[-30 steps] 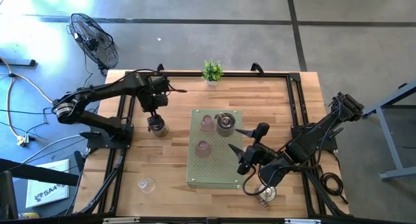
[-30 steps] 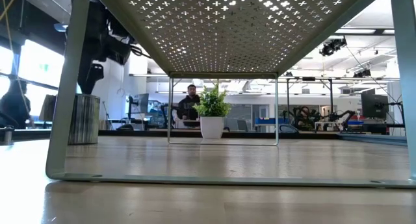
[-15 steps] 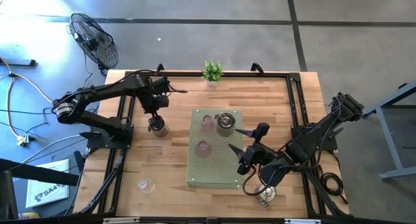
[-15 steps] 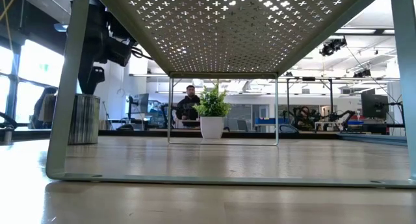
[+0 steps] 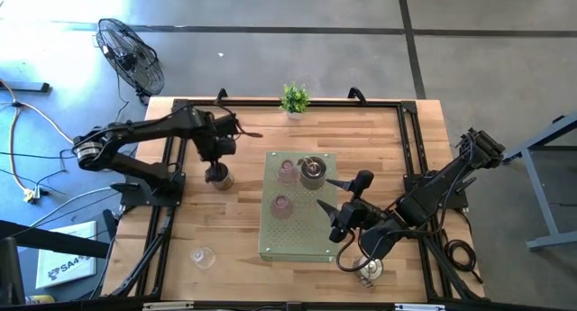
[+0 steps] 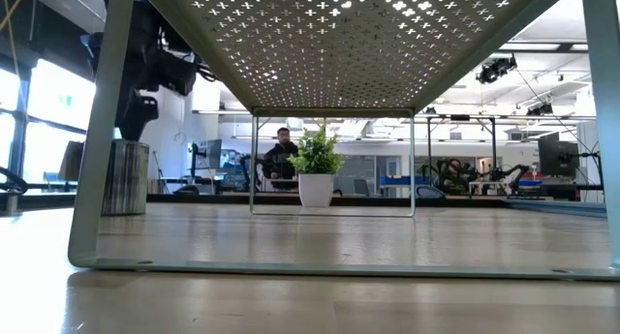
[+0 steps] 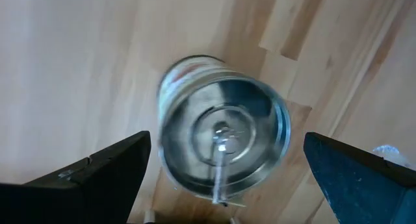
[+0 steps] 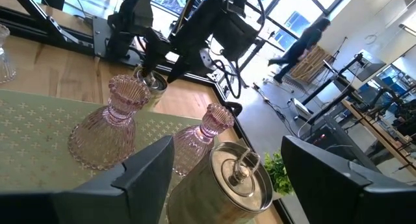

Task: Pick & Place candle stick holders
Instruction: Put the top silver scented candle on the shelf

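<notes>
Clear glass holder: stands alone on the table near its front-left corner, well apart from everything else.

My left gripper: poised directly above a silvery metal holder, which stands on bare wood just left of the green perforated stand. My fingers are spread to their widest and hold nothing; the cup shows between them without touching either. The cup is upright, long axis vertical, open mouth facing up at my wrist, with a central spike visible inside.

On the stand: two pinkish glass holders and a second metal holder, all upright with axes vertical.

My right gripper: hovers over the stand's right edge, fingers parted about halfway, empty, pointing toward those three.

A further metal holder: on the table at the front right, beneath my right arm.
</notes>
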You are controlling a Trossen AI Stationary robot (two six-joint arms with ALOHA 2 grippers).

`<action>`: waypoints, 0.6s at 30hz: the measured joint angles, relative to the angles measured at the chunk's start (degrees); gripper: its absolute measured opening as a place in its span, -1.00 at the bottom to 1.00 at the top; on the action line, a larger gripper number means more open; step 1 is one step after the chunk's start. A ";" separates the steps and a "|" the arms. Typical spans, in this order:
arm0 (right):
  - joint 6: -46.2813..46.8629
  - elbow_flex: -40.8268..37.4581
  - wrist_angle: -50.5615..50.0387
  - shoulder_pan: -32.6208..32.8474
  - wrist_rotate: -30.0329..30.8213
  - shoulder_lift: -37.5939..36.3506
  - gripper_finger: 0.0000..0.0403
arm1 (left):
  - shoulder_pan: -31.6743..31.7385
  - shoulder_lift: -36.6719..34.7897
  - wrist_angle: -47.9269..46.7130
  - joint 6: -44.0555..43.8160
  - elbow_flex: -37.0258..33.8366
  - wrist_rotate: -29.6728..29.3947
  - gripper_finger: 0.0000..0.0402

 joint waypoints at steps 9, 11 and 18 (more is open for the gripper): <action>0.01 0.00 0.00 0.00 -0.02 0.00 0.38 | -6.11 0.00 0.34 -3.13 0.00 -6.45 0.99; 0.00 0.00 0.00 0.00 0.00 0.00 0.38 | -6.48 0.00 0.33 -3.27 0.00 -6.88 0.99; 0.01 0.00 0.00 0.00 -0.01 0.00 0.38 | -6.74 0.00 0.34 -3.31 0.00 -5.82 0.99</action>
